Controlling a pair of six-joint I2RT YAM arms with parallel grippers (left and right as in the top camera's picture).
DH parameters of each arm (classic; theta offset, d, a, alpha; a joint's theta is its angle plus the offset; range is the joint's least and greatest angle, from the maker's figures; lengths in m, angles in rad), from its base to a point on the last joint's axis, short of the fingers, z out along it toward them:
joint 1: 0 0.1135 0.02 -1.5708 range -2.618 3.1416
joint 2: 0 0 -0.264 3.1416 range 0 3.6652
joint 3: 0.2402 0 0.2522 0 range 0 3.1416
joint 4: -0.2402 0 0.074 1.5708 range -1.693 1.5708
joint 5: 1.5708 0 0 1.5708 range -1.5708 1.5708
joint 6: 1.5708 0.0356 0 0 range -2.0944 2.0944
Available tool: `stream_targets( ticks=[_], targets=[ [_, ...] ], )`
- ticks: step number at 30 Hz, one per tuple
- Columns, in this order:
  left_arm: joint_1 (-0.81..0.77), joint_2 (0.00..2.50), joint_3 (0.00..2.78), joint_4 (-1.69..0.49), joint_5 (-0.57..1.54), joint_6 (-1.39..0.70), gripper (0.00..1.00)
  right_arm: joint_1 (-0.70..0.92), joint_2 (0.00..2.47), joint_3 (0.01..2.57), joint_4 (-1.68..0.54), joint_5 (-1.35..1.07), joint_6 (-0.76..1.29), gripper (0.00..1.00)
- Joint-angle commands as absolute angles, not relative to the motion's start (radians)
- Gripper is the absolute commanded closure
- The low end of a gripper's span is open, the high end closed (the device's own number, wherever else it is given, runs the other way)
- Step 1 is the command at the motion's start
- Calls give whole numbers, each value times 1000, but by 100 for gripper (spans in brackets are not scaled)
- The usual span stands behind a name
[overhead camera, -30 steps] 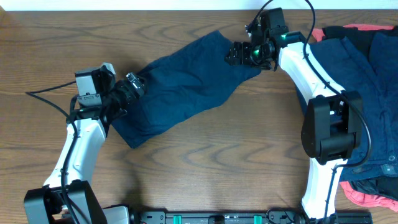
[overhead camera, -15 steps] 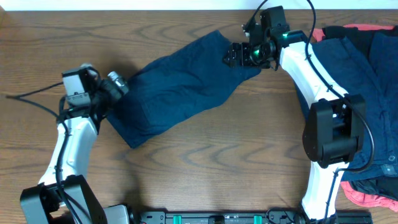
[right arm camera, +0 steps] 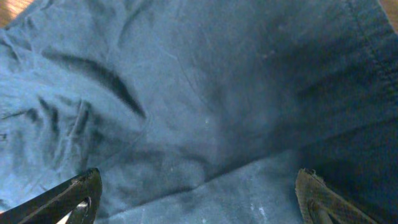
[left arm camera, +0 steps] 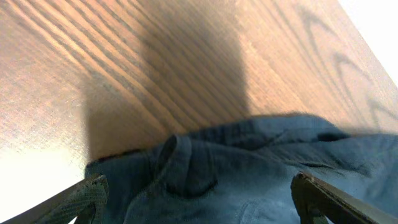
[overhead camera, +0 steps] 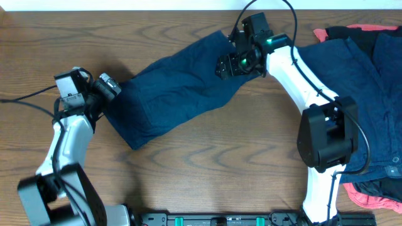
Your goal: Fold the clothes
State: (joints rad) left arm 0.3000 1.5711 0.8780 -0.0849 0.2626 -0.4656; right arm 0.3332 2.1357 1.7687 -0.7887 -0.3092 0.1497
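A navy garment [overhead camera: 182,94] is spread flat on the wooden table [overhead camera: 207,169]. Read from the overhead view with 12 o'clock at the far edge, it is stretched slantwise from about 8 o'clock of the table's middle up toward 1 o'clock. Its wider end is placed at the lower left and its narrower end at the upper right, and soft creases are seen along its length.

The left gripper [overhead camera: 112,86] is held at the 9 o'clock edge of the garment, just beside the cloth. In the left wrist view its fingertips [left arm camera: 90,190] are seen set wide apart. A rumpled hem of the fabric is seen low between them, with bare wood and a dark shadow beyond at 12 o'clock. Nothing is gripped.

The right gripper [overhead camera: 225,64] is held over the garment's 1 o'clock end. In the right wrist view its fingertips [right arm camera: 84,190] are likewise spread wide. The frame is filled almost wholly with wrinkled navy cloth, and a stitched seam is shown at the upper right. No fabric is pinched between the fingers; whether they touch the cloth cannot be told.

A pile of clothes [overhead camera: 358,81] is heaped at the 3 o'clock side of the table, apart from the spread garment. It is made up mostly of navy fabric. A coral-red piece [overhead camera: 370,199] is shown at its near and far edges, and a black piece [overhead camera: 380,41] is seen near its 12 o'clock end.
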Motion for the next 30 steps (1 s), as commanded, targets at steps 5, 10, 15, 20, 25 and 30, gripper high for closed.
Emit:
stream_targets(
  ticks=[5, 10, 15, 20, 25, 30],
  targets=[
    [302, 1678, 902, 17, 334, -445, 10, 339, 2134, 1778, -795, -254, 133, 3],
    [302, 1701, 902, 22, 343, -445, 21, 339, 2134, 1778, -798, -254, 133, 3],
    [302, 1711, 902, -7, 344, -445, 77, 339, 2134, 1778, -798, -253, 133, 3],
    [317, 1655, 902, -142, 329, -455, 94, 339, 2134, 1778, -805, -231, 133, 3],
    [385, 1541, 902, -442, 122, -692, 94, 339, 2134, 1778, -806, -206, 133, 3],
    [396, 1541, 899, -519, 119, -714, 94, 339, 2134, 1778, -804, -206, 133, 3]
  ],
)
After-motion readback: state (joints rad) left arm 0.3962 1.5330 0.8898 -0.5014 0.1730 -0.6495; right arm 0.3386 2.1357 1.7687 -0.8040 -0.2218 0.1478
